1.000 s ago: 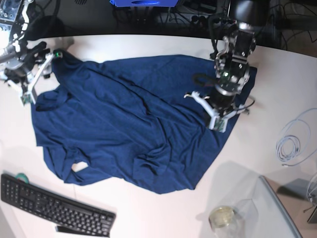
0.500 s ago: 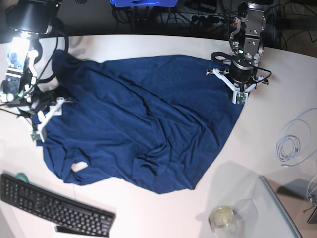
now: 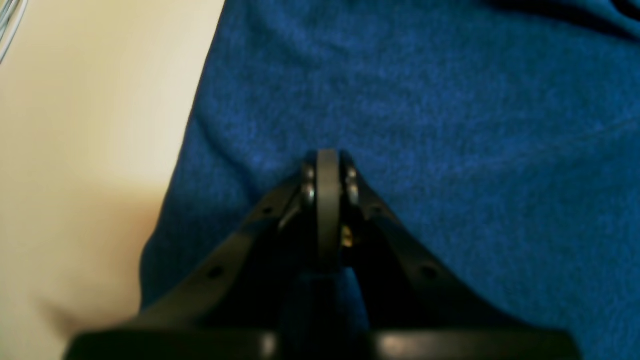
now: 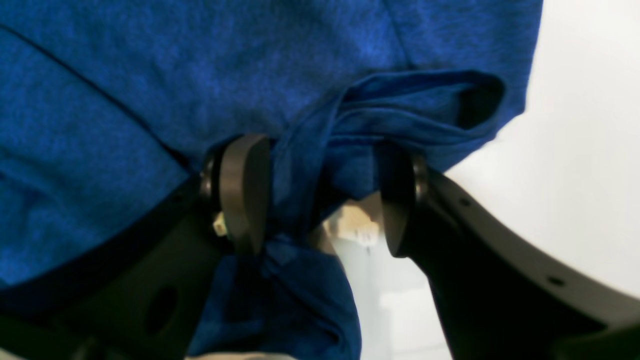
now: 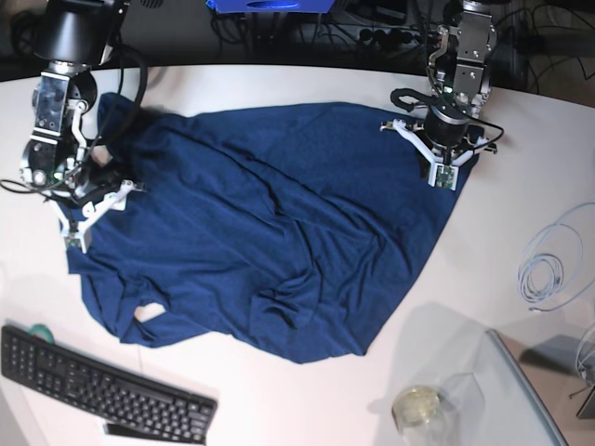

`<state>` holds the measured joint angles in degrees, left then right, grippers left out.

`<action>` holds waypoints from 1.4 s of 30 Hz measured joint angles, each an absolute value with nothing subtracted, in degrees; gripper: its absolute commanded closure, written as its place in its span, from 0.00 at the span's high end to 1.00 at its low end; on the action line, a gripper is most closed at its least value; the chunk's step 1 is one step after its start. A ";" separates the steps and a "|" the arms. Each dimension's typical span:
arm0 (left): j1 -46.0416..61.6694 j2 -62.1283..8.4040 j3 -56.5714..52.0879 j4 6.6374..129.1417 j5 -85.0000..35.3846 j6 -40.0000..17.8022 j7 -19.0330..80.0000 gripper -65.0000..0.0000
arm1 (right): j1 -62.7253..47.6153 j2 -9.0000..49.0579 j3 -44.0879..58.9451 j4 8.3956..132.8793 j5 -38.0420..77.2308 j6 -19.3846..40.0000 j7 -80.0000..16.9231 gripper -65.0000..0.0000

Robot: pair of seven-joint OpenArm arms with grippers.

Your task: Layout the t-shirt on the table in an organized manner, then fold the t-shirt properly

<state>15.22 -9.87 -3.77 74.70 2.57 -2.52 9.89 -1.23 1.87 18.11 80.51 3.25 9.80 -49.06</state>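
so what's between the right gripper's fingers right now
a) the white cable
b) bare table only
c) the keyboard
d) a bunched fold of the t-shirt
d: in the right wrist view, a bunched fold of the t-shirt sits between the spread fingers of the right gripper, with white table beyond the cloth's edge.

A black keyboard point(image 5: 102, 388) is seen at the lower left of the base view. A coiled white cable point(image 5: 548, 265) lies at the right edge. A glass jar point(image 5: 418, 406) with yellowish contents stands at the bottom, beside a clear sheet point(image 5: 521, 395). Dark cables point(image 5: 372, 28) and a blue object point(image 5: 270, 5) are seen along the dim top edge.
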 measured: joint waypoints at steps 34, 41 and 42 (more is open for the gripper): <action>16.84 -12.12 -4.03 71.68 1.98 -1.89 5.56 0.00 | -10.41 3.16 31.38 87.05 3.60 9.43 -53.06 0.12; 19.70 -12.05 -3.97 77.17 1.98 -1.91 10.24 0.00 | -6.35 6.85 31.24 81.56 3.16 9.39 -53.12 0.57; 20.58 -12.05 -3.97 78.63 2.09 -2.09 10.50 0.00 | -6.24 7.40 31.40 82.15 3.05 9.28 -52.95 0.57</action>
